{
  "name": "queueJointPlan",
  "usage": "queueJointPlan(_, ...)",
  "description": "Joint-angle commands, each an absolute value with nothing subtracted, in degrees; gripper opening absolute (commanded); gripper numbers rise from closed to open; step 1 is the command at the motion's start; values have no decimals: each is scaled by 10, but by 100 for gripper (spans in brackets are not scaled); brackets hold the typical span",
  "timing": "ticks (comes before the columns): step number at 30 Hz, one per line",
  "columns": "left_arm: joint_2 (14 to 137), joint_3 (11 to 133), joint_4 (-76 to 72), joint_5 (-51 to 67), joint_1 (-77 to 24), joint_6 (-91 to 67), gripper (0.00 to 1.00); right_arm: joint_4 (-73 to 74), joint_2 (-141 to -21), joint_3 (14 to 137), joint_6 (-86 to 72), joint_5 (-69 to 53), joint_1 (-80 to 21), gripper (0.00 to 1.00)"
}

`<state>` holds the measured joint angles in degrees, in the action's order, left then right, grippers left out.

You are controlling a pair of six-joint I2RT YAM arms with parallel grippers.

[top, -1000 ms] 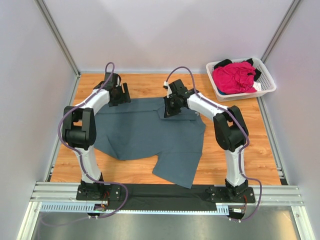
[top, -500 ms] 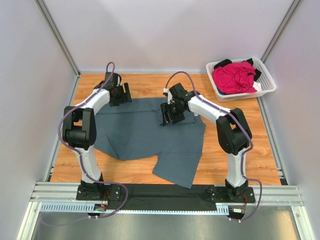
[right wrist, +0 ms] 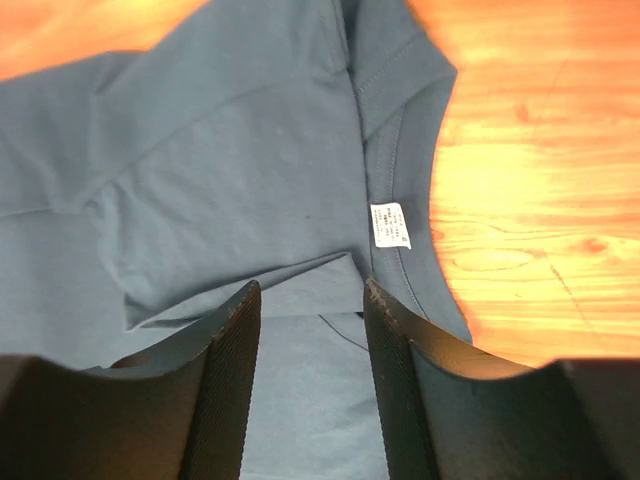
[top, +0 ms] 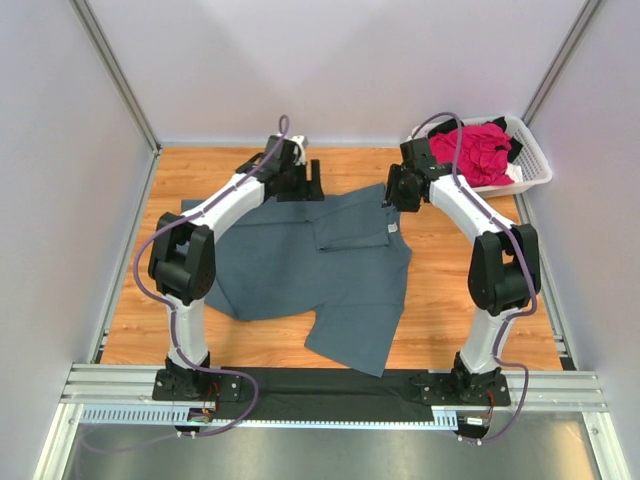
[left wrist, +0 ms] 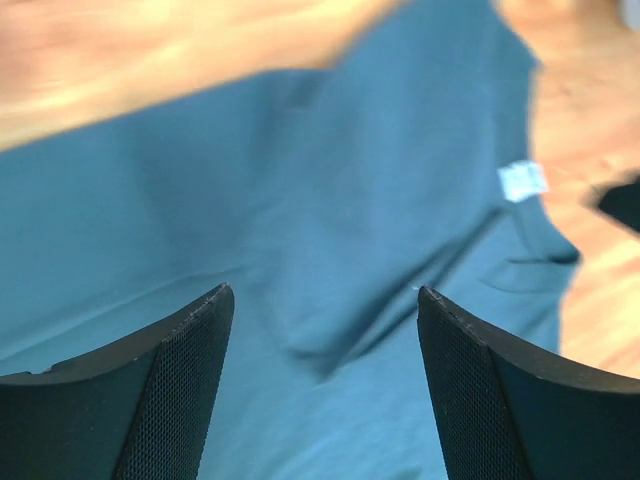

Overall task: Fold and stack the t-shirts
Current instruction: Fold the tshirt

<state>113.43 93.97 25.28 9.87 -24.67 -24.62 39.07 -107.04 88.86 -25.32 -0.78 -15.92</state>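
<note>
Top external view: your large slate blue-grey cloth t-shirt (top: 290, 270) lies mid-tabletop (top: 455, 300), only one flap folded. Left end effector (top: 306, 184) and right end effector (top: 397, 191) hover open and empty at its far edge. You've still the magenta-pink t-shirt (top: 468, 152) in the white slatted plastic basket (top: 537, 166).

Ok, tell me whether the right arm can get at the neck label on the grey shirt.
Probably yes: the open right claw hangs over the grey shirt, the neck label lies just ahead of it, nothing covering it.
</note>
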Motion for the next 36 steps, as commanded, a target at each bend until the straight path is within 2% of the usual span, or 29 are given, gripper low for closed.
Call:
queueJointPlan(1, 1163, 975, 251, 111, -284, -246, 80, 387, -1106, 878, -278, 31, -172, 46)
queueJointPlan(6, 1186, 977, 230, 126, -334, -198, 79, 380, -1134, 873, -287, 18, -171, 38)
queueJointPlan(7, 1191, 971, 217, 138, -339, -182, 78, 377, -1137, 872, -288, 19, -171, 33)
queueJointPlan(10, 1211, 976, 188, 174, -345, -154, 77, 373, -1150, 868, -292, 12, -170, 28)
queueJointPlan(18, 1232, 990, 202, 162, -345, -156, 77, 359, -1173, 853, -286, -21, -170, 21)
queueJointPlan(22, 1230, 977, 201, 174, -345, -157, 77, 367, -1164, 846, -275, -11, -170, 7)
queueJointPlan(23, 1230, 976, 201, 175, -345, -155, 77, 377, -1160, 845, -272, -9, -170, 0)
queueJointPlan(36, 1231, 983, 215, 192, -348, -145, 77, 381, -1035, 759, -268, -26, -170, 1)
